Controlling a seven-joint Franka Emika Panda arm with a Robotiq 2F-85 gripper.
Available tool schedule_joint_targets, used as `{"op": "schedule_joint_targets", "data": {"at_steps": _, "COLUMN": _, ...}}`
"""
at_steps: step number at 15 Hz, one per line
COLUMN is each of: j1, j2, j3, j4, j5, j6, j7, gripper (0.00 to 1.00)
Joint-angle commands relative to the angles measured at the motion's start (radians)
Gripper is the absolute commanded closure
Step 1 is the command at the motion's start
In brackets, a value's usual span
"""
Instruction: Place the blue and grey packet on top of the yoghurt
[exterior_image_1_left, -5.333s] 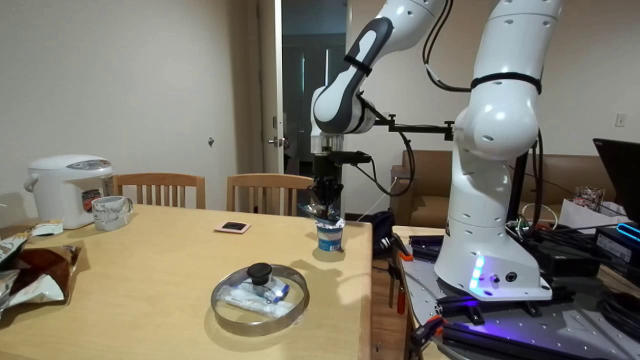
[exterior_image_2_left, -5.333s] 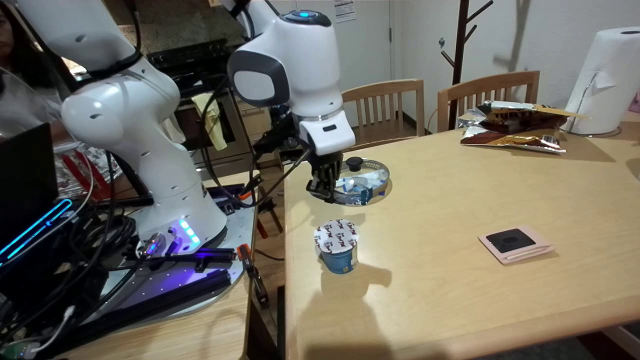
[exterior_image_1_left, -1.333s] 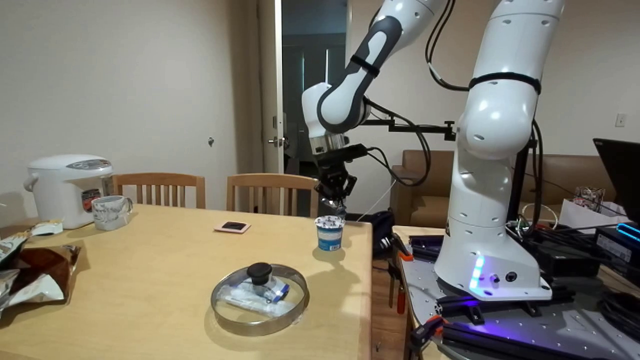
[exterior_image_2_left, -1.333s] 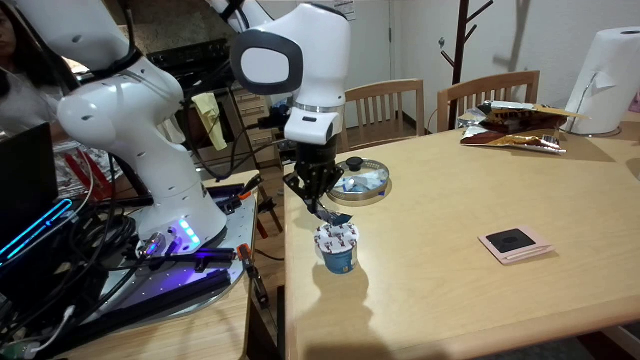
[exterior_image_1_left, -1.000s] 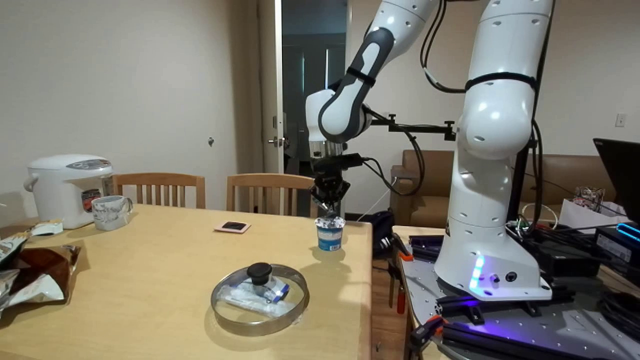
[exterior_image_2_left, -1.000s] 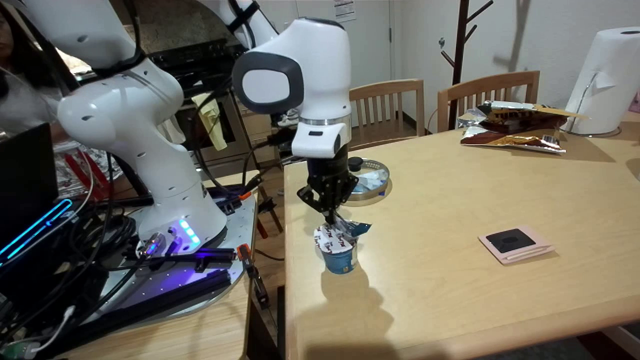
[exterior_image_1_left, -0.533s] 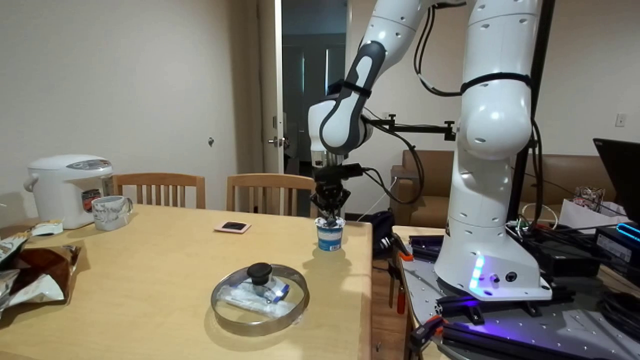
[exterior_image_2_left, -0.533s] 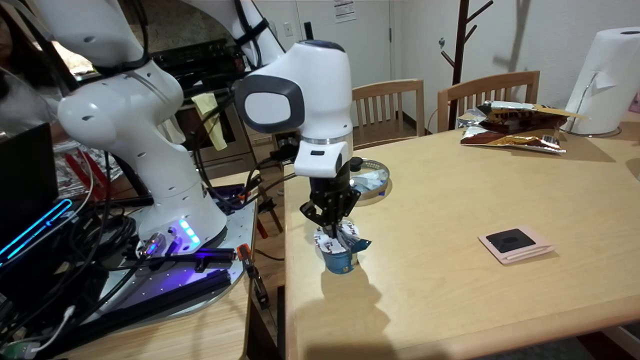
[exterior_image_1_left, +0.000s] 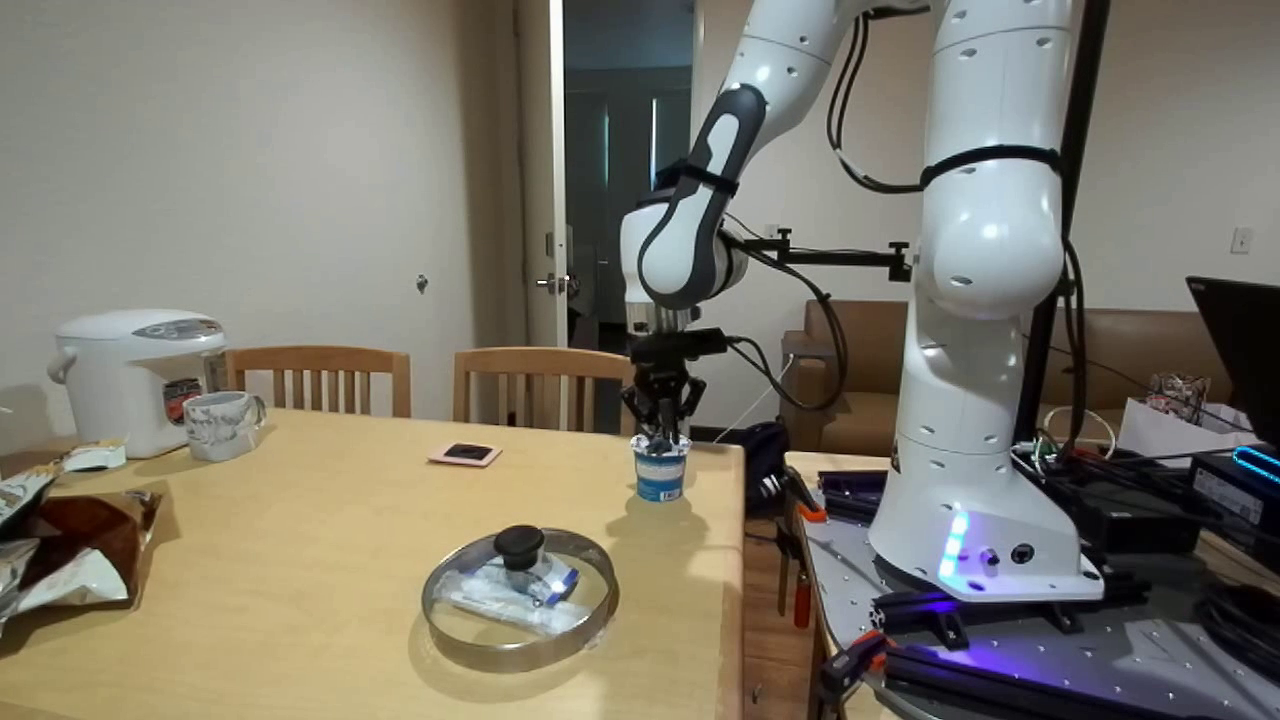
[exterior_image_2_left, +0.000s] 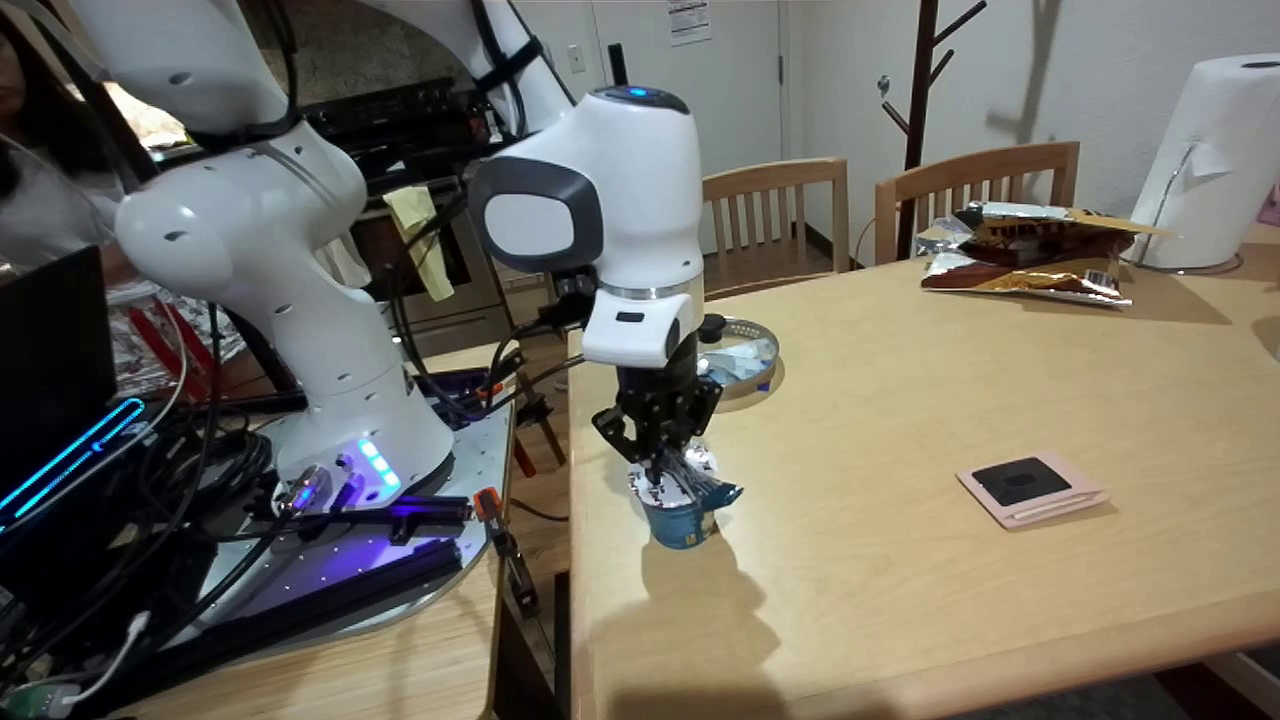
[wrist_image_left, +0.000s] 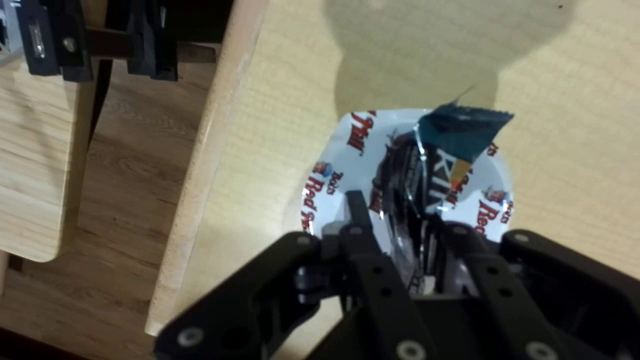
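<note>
OK, gripper (wrist_image_left: 396, 208) parted around the packet (wrist_image_left: 411, 187), not pinching; packet lies across the yoghurt (exterior_image_1_left: 660, 476), right end overhanging, presumably so the yoghurt takes its weight.

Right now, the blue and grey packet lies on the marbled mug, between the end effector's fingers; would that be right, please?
Not quite: the wrist view shows the blue and grey packet on the yoghurt cup, not the marbled mug; it is between the fingers of the end effector.
</note>
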Motion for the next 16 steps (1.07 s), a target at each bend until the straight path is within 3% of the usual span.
{"op": "schedule_joint_targets", "data": {"at_steps": 1, "j1": 0.015, "j2": 0.007, "j3": -0.008, "j4": -0.004, "j5": 0.028, "j6": 0.001, "j7": -0.033, "gripper": 0.43}}
{"op": "schedule_joint_targets", "data": {"at_steps": 7, "j1": 0.023, "j2": -0.003, "j3": -0.01, "j4": -0.009, "j5": 0.022, "j6": -0.002, "j7": -0.026, "gripper": 0.04}}
{"op": "schedule_joint_targets", "data": {"at_steps": 9, "j1": 0.023, "j2": -0.005, "j3": -0.01, "j4": -0.015, "j5": 0.032, "j6": 0.001, "j7": -0.036, "gripper": 0.0}}
{"op": "schedule_joint_targets", "data": {"at_steps": 16, "j1": 0.016, "j2": -0.02, "j3": -0.011, "j4": -0.047, "j5": 0.108, "j6": -0.005, "j7": -0.071, "gripper": 0.0}}
